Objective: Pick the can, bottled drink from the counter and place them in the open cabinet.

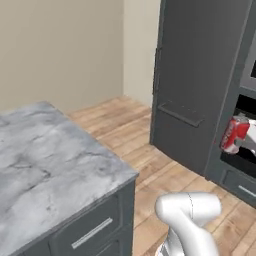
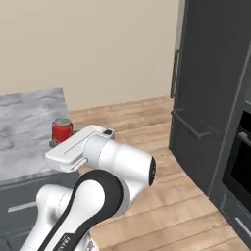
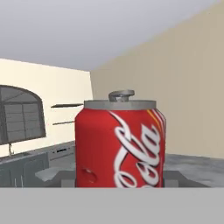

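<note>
My gripper (image 1: 239, 139) is shut on the can (image 1: 234, 134), a small red soda can with a silver top, and holds it in the air in front of the dark tall units on the right. In the right base view the can (image 2: 62, 129) stands upright at the end of the white hand, with the gripper (image 2: 59, 141) at its base. The hand view has the can (image 3: 120, 144) close up, its white lettering facing the camera. The counter (image 1: 50, 155), a grey-white marble island top, lies to the left. The bottled drink and the open cabinet are out of view.
A tall dark grey cabinet front (image 1: 200, 75) with a long handle stands at the right. Beside it is a built-in oven (image 2: 240, 166). Wooden floor (image 1: 145, 150) runs between the island and these units. The island has drawers with silver handles (image 1: 91, 232).
</note>
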